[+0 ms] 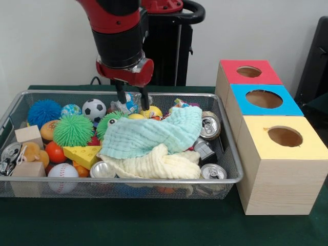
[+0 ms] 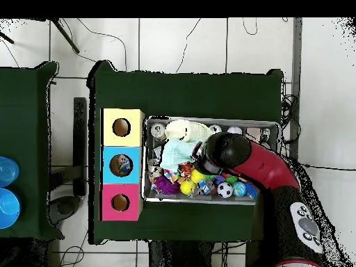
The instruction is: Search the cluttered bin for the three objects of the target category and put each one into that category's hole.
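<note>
The silver wire-mesh bin [image 1: 154,180] is full of clutter; it also shows in the overhead view [image 2: 208,119]. My gripper [image 1: 134,105] is above the bin's middle. Its fingers [image 1: 121,95] stand on either side of a clear plastic bottle with a blue-and-white label [image 1: 131,102] and are open. The blue-top box's hole [image 1: 264,98] is to the right of the bin. In the overhead view that hole [image 2: 122,165] shows something blue and white inside. My arm [image 2: 229,154] hides the gripper there. No other bottle shows.
A teal cloth [image 1: 154,136] and a cream cloth [image 1: 154,165] cover the bin's middle. Silver cans [image 1: 210,126] lie at its right. Balls, wooden blocks and a cheese wedge [image 1: 84,154] fill the left. The red-top box [image 1: 249,72] and the yellow-top box [image 1: 285,136] flank the blue one.
</note>
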`<action>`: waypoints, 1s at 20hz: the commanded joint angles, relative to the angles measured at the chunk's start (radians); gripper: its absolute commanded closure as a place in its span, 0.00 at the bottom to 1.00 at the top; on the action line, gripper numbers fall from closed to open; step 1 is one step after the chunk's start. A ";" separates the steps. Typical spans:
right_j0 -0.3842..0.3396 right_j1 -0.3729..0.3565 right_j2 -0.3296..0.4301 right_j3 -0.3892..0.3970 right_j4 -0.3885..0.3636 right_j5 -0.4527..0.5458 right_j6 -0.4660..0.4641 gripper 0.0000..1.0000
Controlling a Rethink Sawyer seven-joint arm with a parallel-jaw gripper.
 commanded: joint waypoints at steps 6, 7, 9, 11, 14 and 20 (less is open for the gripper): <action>-0.126 0.016 0.078 0.232 -0.134 -0.208 -0.048 0.00; -0.134 0.009 0.083 0.253 -0.141 -0.223 -0.041 0.00; -0.147 -0.009 0.094 0.297 -0.146 -0.251 -0.030 0.00; -0.147 -0.036 0.098 0.338 -0.151 -0.261 -0.016 0.00; -0.153 -0.090 0.107 0.403 -0.152 -0.260 -0.005 0.00; -0.148 -0.144 0.124 0.491 -0.141 -0.290 0.025 0.00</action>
